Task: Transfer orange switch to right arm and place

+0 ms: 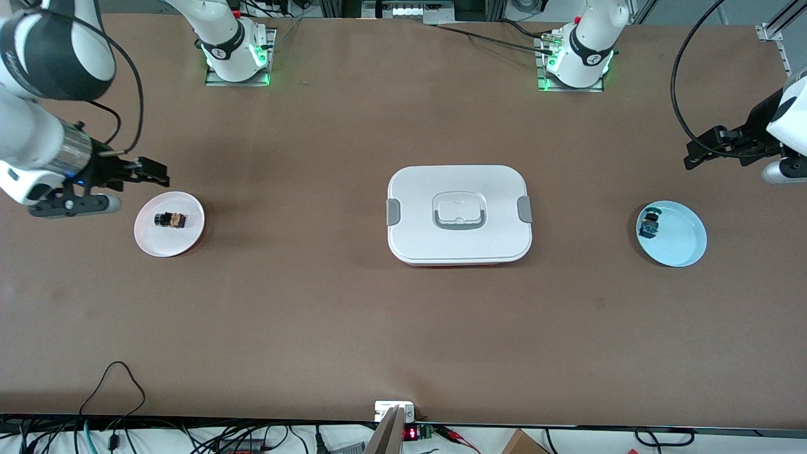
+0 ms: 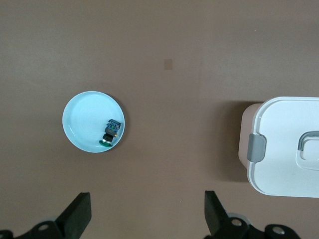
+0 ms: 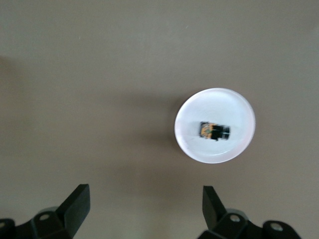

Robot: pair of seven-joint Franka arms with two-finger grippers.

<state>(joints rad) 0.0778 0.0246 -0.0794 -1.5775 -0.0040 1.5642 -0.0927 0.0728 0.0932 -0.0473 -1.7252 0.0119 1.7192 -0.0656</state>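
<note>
The orange switch (image 1: 170, 220) lies on its side on a small white plate (image 1: 157, 243) toward the right arm's end of the table. In the right wrist view the orange switch (image 3: 215, 131) rests in the middle of that plate (image 3: 234, 109). My right gripper (image 1: 159, 173) hangs open and empty in the air by the plate's rim; the right gripper (image 3: 144, 194) has only bare table between its fingers. My left gripper (image 1: 691, 157) is open and empty, raised over the left arm's end of the table, and the left gripper (image 2: 147, 198) also frames only bare table.
A white lidded box (image 1: 459, 214) with grey clips sits mid-table. A light blue plate (image 1: 681, 243) toward the left arm's end holds a blue-green switch (image 1: 649, 225). The left wrist view shows that plate (image 2: 84, 119), that blue-green switch (image 2: 110, 132) and the box (image 2: 284, 149). Cables run along the table's front edge.
</note>
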